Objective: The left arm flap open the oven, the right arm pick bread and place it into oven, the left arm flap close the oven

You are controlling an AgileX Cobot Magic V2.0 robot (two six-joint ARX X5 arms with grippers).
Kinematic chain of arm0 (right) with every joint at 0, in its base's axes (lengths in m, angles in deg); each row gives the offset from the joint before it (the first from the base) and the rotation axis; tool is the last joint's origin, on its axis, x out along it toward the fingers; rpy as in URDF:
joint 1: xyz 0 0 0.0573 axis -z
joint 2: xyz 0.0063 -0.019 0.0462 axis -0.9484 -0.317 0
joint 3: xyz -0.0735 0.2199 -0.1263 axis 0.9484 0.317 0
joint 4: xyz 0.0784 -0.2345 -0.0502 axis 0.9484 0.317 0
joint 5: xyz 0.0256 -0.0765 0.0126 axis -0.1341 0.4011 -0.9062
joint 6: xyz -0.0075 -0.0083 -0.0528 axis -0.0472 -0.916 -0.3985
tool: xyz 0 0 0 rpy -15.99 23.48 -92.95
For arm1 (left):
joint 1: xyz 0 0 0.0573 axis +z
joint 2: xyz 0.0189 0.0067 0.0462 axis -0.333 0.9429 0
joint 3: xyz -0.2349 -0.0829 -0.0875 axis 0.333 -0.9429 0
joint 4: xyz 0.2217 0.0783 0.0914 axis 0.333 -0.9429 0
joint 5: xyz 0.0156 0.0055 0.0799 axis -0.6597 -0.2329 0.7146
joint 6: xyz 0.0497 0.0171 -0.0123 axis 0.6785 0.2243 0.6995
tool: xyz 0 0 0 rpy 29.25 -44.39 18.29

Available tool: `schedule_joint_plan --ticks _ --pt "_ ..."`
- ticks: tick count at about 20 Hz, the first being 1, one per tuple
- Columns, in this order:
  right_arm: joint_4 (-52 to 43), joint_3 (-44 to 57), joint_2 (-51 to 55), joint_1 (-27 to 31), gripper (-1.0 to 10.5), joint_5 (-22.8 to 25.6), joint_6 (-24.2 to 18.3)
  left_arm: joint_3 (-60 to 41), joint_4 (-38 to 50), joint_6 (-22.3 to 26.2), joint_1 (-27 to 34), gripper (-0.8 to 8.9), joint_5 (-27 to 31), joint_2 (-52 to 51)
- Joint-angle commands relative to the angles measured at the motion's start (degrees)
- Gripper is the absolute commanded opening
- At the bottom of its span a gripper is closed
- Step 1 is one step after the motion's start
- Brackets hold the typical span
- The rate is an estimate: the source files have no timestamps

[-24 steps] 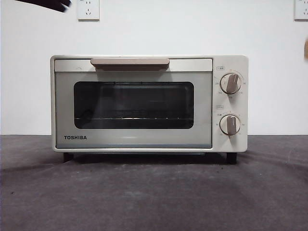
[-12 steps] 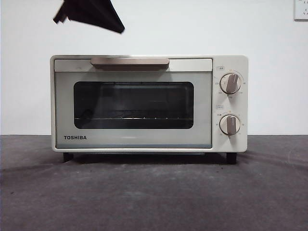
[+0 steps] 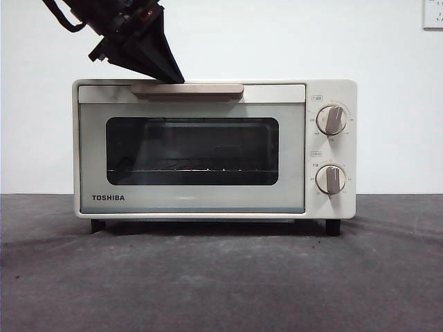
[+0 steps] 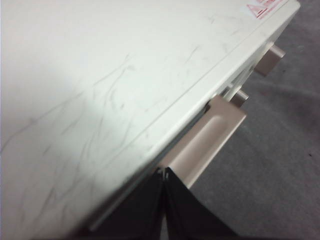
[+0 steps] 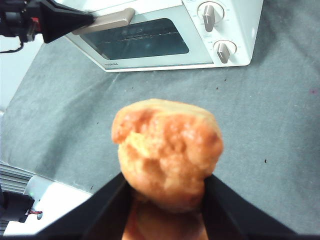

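Observation:
The cream-white TOSHIBA oven (image 3: 214, 149) stands on the grey table with its door shut. My left gripper (image 3: 176, 78) comes down from the upper left, jaws shut, and its pointed tip touches the left part of the beige handle (image 3: 201, 88). In the left wrist view the shut tip (image 4: 164, 171) sits at the handle (image 4: 210, 140) beside the oven top (image 4: 110, 80). My right gripper (image 5: 167, 192) is shut on the golden-brown bread (image 5: 167, 150), held high above the table in front of the oven (image 5: 165, 30). The left gripper (image 5: 87, 20) shows there too.
Two beige knobs (image 3: 331, 120) sit on the oven's right side. A wire rack (image 3: 190, 170) shows behind the dark window. A white wall with sockets (image 3: 432, 14) stands behind. Grey cloth (image 3: 221, 283) covers the table in front.
My left gripper has come down from the top left corner and moved right until its tip reached the oven handle. The oven has not moved.

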State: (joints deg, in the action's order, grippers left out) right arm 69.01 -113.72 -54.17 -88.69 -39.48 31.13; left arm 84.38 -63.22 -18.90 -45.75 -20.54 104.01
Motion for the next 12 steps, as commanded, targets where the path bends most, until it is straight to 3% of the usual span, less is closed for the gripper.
schedule_joint_plan --ticks 1,7,12 --pt "-0.4 -1.0 -0.1 -0.2 1.9 -0.2 0.6 1.2 -1.4 0.7 -0.4 0.07 0.2 1.6" --pt "-0.6 -1.0 0.0 -0.2 1.9 0.5 0.6 1.1 -8.1 1.8 -1.3 0.08 0.4 1.5" --pt "-0.7 -1.0 -0.1 -0.2 1.9 0.5 -0.5 1.0 -12.9 1.9 -2.8 0.09 3.9 1.5"
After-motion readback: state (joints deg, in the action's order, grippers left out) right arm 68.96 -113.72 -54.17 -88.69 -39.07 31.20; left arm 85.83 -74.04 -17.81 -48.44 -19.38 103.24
